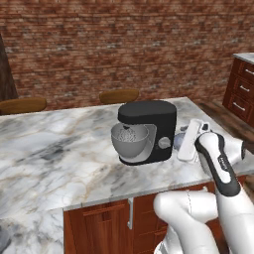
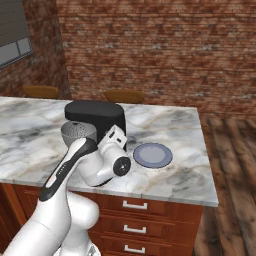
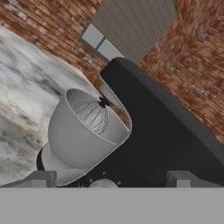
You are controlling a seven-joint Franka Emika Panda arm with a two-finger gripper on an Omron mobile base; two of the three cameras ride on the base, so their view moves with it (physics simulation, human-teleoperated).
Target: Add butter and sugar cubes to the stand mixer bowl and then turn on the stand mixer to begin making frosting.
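The fingers (image 3: 113, 179) stand wide apart and hold nothing, close to the side of the mixer (image 1: 149, 130). Its knob (image 1: 164, 143) is just ahead of them. The bowl (image 1: 130, 140) sits under the black head on the marble surface (image 1: 59, 149). The plate (image 2: 153, 155) looks bare. To turn the knob well, I think the fingers should go straight forward, one on each side, before they close.
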